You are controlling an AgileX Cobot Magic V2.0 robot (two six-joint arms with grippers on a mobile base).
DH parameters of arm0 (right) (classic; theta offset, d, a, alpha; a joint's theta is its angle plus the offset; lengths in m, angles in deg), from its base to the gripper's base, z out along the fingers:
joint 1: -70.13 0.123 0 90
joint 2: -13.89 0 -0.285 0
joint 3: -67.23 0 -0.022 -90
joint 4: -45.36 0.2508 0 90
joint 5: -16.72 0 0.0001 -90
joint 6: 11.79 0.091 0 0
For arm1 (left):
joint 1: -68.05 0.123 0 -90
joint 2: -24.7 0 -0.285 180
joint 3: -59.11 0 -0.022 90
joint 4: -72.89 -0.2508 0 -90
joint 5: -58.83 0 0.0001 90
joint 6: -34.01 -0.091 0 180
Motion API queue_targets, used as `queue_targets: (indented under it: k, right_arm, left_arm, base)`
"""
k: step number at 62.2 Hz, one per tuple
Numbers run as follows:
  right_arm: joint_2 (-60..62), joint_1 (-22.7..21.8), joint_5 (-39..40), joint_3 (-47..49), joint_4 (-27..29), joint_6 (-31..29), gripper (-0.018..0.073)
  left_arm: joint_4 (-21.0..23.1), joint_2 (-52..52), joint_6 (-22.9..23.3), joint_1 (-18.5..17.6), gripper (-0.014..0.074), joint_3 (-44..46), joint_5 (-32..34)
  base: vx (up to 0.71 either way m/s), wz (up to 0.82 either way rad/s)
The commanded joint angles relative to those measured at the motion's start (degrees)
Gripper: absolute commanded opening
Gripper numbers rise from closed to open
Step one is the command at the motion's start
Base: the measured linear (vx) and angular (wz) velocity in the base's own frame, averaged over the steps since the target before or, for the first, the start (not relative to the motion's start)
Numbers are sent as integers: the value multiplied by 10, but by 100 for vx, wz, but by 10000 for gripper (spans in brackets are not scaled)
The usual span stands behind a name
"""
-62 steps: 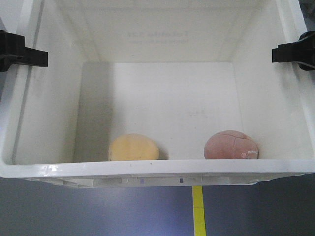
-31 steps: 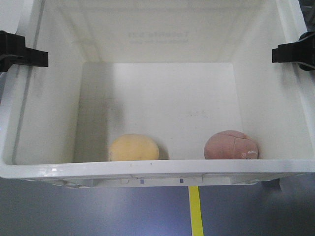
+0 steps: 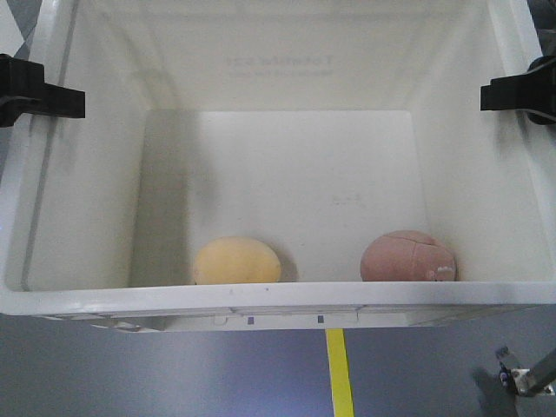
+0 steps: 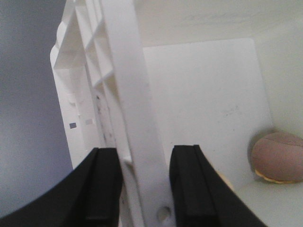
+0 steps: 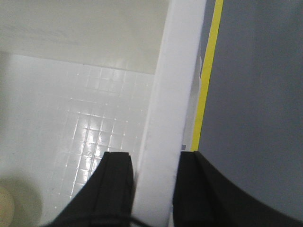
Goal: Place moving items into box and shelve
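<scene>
The box (image 3: 278, 297) is a large white tote seen from above, with grey floor showing under its near wall. On its bottom by the near wall lie the moving items, a pale yellow ball (image 3: 236, 261) and a dusty pink stitched ball (image 3: 408, 257). My left gripper (image 3: 35, 97) is shut on the box's left rim, and my right gripper (image 3: 521, 94) is shut on the right rim. In the left wrist view the ribbed rim (image 4: 128, 94) runs between the black fingers of the left gripper (image 4: 144, 156), and the pink ball (image 4: 278, 156) lies inside. In the right wrist view the right gripper (image 5: 154, 158) clamps the rim (image 5: 175, 85).
Under the box is grey floor (image 3: 130, 373) with a yellow line (image 3: 339, 373) running toward me. A small metal object (image 3: 521, 378) shows at the bottom right corner of the front view.
The yellow floor line has shifted left under the box and the small metal object has come into view at bottom right. The box, balls and grippers keep their places in the frame.
</scene>
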Motion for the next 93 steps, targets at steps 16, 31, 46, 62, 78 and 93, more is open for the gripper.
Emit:
queue_targets:
  k: [16, 31, 46, 62, 78, 93]
  right_arm:
    - [15, -2, 82, 25, 13, -10, -6]
    - [15, -2, 82, 25, 13, -10, -6]
    - [15, -2, 82, 25, 13, -10, -6]
    - [15, -2, 83, 25, 13, -10, -6]
    - [15, -2, 82, 25, 13, -10, -6]
    - [15, -2, 82, 25, 13, -10, -6]
  left_arm:
    - [39, -16, -12, -3, -6, 25, 70]
    - [39, -16, -12, -3, -6, 25, 70]
    - [39, -16, -12, -3, -6, 25, 70]
    - [39, -16, -12, -3, -6, 25, 70]
    - [39, -16, -12, -3, -6, 25, 70]
    - [39, -16, -12, -3, -6, 25, 70]
  base:
    - [52, -4]
    - [51, -2]
    - [49, -1]
    - [46, -4]
    - [42, -15]
    - [39, -27]
